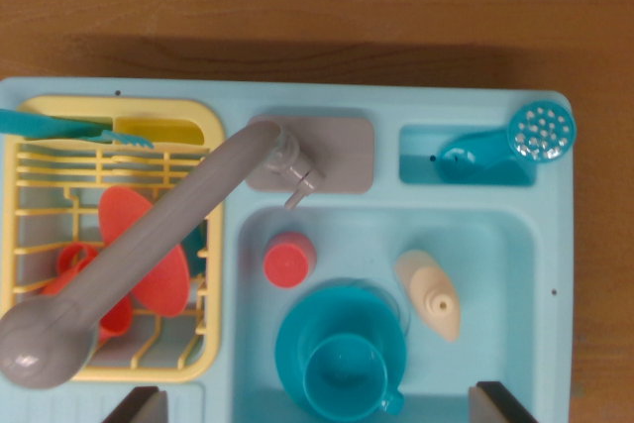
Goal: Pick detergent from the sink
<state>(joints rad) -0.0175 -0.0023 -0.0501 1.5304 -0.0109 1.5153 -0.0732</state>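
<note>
**Pick not started: detergent still in sink**

Nearest to us: the grey faucet [149, 250], its spout swung over the yellow dish rack [30, 160]. Our gripper [317, 405] shows only two dark fingertips at the bottom edge, spread apart, holding nothing. The cream detergent bottle [429, 292] stands upright in the sink basin [520, 274], on the wrist view's right, beside the teal cup [344, 373] on a teal plate [297, 329]. A red cup [288, 259] is also in the basin. Rack holds red dishes [134, 220]. Approach, grasp and lift all remain.
</note>
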